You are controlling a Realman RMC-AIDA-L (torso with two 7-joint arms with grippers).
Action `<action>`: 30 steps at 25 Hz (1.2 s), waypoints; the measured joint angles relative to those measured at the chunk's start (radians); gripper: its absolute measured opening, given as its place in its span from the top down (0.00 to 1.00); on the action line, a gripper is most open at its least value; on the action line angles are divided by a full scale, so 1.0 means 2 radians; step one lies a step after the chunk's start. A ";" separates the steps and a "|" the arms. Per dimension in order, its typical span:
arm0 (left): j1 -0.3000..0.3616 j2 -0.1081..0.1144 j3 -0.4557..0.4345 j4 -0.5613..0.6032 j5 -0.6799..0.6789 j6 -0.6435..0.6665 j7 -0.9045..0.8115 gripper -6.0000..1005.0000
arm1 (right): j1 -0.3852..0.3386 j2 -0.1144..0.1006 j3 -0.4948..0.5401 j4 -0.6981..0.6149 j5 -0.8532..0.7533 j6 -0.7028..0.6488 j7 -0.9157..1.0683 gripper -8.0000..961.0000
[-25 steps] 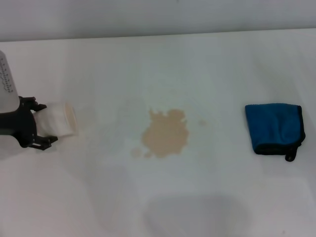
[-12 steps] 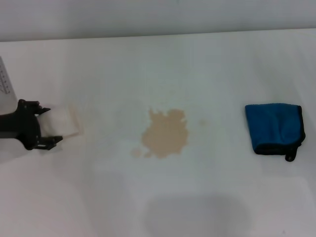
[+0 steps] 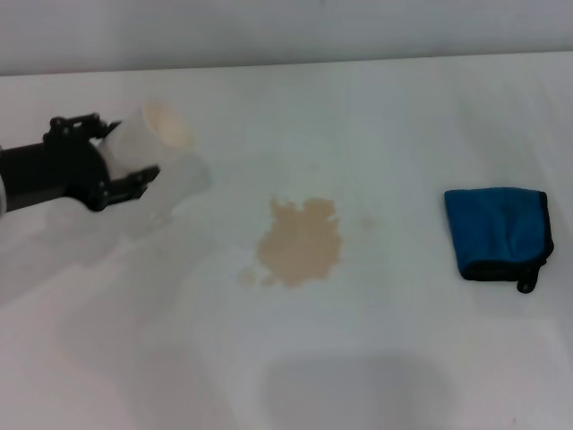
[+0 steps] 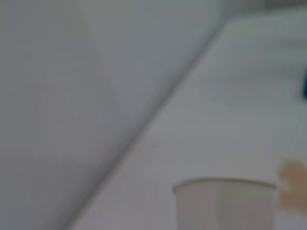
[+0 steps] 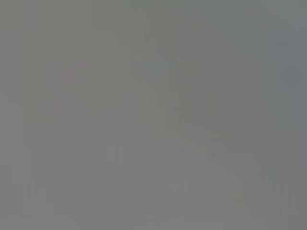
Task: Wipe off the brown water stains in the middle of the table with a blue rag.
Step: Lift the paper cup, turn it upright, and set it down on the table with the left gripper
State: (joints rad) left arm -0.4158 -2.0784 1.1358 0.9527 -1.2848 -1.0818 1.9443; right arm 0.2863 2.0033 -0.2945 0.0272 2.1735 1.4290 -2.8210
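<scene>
The brown water stains (image 3: 300, 242) form a tan blotch in the middle of the white table (image 3: 376, 116), with small droplets at its left edge; a slice of the stains (image 4: 292, 189) shows in the left wrist view. The blue rag (image 3: 497, 231), folded with black edging and a loop tag, lies flat at the right. My left gripper (image 3: 121, 161) is at the far left, lifted above the table, shut on a white paper cup (image 3: 148, 136) that is tilted with its mouth up and to the right. The cup (image 4: 225, 203) fills the left wrist view's lower part. My right gripper is out of view.
The table's far edge (image 3: 286, 64) meets a grey wall at the back. A faint shadow (image 3: 358, 390) lies on the near middle of the table. The right wrist view shows only plain grey.
My left gripper has lifted the paper cup off the table and carried it up and rightward, tilting its mouth upward. Stain and rag have not moved.
</scene>
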 joint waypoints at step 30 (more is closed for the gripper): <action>-0.078 -0.007 0.041 -0.406 -0.395 0.035 0.313 0.33 | 0.007 0.000 0.000 -0.016 0.000 0.006 0.006 0.11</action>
State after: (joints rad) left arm -0.5715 -2.0920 1.2168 0.1398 -2.0752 -1.0120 2.5694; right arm 0.2993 2.0033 -0.2937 -0.0048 2.1737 1.4414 -2.8094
